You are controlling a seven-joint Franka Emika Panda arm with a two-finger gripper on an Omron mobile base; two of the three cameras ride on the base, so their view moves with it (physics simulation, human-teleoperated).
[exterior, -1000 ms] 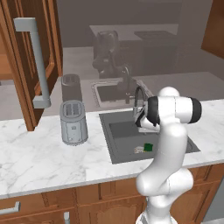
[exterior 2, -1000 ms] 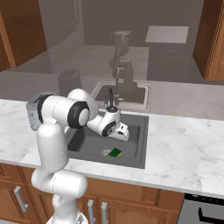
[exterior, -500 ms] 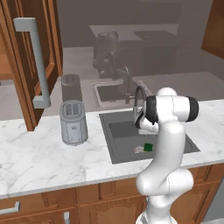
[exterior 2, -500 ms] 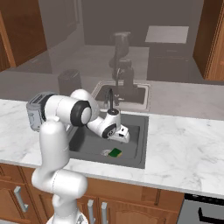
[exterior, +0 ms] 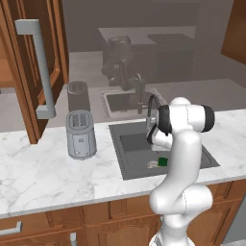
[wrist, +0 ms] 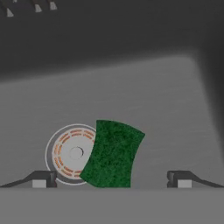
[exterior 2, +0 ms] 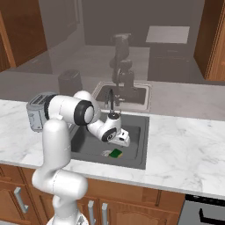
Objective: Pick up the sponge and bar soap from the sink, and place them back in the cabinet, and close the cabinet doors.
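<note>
The sponge [wrist: 113, 153] lies flat with its dark green face up on the floor of the dark grey sink [exterior 2: 138, 125], partly covering the round drain [wrist: 65, 153]. It also shows as a green patch, the sponge [exterior 2: 116, 153] [exterior: 163, 162], near the basin's front. My gripper [wrist: 113, 180] hangs open just above it, one fingertip to each side and nothing between them. The hand [exterior 2: 122, 138] reaches down into the basin. The bar soap is out of view. One cabinet door [exterior: 53, 53] with a long grey bar handle [exterior: 38, 67] stands open at the upper left.
A silver toaster [exterior: 80, 133] [exterior 2: 37, 115] stands on the marble counter [exterior: 48, 178] left of the sink. The curved faucet [exterior: 150, 109] [exterior 2: 109, 100] rises at the basin's back edge, close to my arm. Lower wooden fronts run below the counter.
The hand has sunk slightly lower into the sink toward the sponge. The jaws have stayed open, and the sponge has not moved.
</note>
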